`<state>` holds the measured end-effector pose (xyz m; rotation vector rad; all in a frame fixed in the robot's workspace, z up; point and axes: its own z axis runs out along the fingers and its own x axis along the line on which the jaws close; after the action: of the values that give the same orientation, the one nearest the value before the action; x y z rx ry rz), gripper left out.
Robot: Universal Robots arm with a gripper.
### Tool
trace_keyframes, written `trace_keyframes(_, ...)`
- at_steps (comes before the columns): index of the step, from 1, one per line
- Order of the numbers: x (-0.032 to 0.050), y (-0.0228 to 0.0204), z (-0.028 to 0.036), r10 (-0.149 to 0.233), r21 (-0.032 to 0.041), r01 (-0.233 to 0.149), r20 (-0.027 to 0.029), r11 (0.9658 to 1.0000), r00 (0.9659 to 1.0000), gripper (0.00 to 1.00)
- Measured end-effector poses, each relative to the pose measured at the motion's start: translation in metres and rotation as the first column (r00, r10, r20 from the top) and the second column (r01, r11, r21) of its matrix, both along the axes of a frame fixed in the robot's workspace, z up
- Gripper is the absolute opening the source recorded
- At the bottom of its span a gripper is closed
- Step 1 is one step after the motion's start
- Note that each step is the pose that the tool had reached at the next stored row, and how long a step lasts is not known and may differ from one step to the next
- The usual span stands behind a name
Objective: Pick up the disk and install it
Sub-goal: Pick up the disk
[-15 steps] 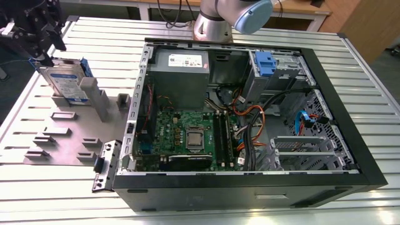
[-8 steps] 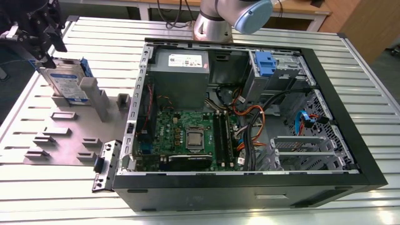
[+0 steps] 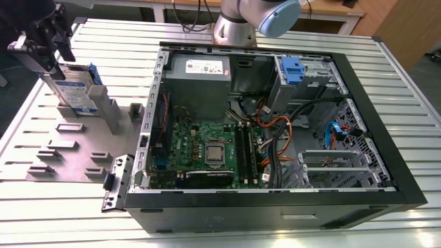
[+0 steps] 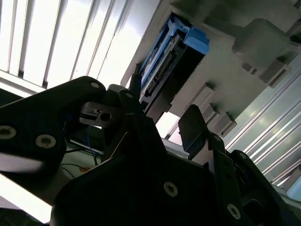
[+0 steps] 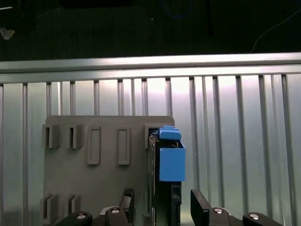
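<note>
While hovering with the gripper point(image 5: 162, 203) part open, its fingers point(image 5: 128, 200) standing either side of the disk point(image 5: 170, 162) and clear of it in the first wrist view, treat the step in hand as the pick itself, by best judgement barely begun. Even out the gaps on both sides before closing, so as not to shove the disk sideways in its slot. Aim the pads at the flat metal faces rather than at the blue plastic frame point(image 4: 196, 40) seen in the second wrist view, likely to flex and slip under a squeeze. Go low enough to bite well below the top edge, yet stop short of the grey holder point(image 5: 106, 188). Close slowly and squarely, with the wrist in line with the slot. Find the disk standing upright on its edge in that holder, on the slatted metal table point(image 3: 62, 206), at the exterior view's left and well apart from the open computer case point(image 3: 276, 204). Mind the raised grey block point(image 3: 98, 103) just beside the disk. Farther off, inside the case, leave alone the grey power-supply box point(image 3: 200, 82) and the other blue drive carrier point(image 3: 292, 70) against the far wall.
</note>
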<state>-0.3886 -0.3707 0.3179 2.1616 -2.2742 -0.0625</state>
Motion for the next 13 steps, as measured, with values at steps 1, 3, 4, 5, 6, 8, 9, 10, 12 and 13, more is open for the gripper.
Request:
trace_keyframes(1, -0.0001, 0.0000, -0.0014, 0.007, 0.0000, -0.007, 0.0008, 1.0000, 1.0000, 0.59)
trace_keyframes(3, -0.0004, 0.0000, -0.0040, 0.020, 0.0000, -0.020, 0.0024, 0.9998, 0.9998, 0.59)
trace_keyframes(4, -0.0004, 0.0000, -0.0054, 0.027, -0.0001, -0.027, 0.0032, 0.9996, 0.9996, 0.59)
trace_keyframes(5, -0.0005, 0.0000, -0.0067, 0.034, 0.0000, -0.034, 0.0041, 0.9994, 0.9994, 0.59)
trace_keyframes(6, -0.0006, 0.0000, -0.0080, 0.041, -0.0001, -0.041, 0.0050, 0.9992, 0.9992, 0.59)
trace_keyframes(8, -0.0009, 0.0000, -0.0105, 0.054, -0.0002, -0.054, 0.0069, 0.9985, 0.9985, 0.59)
trace_keyframes(9, -0.0011, 0.0000, -0.0113, 0.059, -0.0002, -0.059, 0.0077, 0.9983, 0.9982, 0.59)
trace_keyframes(10, -0.0016, 0.0000, -0.0118, 0.063, -0.0003, -0.063, 0.0084, 0.9980, 0.9980, 0.59)
trace_keyframes(12, -0.0030, 0.0000, -0.0128, 0.068, -0.0004, -0.068, 0.0097, 0.9977, 0.9977, 0.59)
trace_keyframes(13, -0.0038, 0.0000, -0.0136, 0.070, -0.0004, -0.070, 0.0105, 0.9975, 0.9975, 0.59)
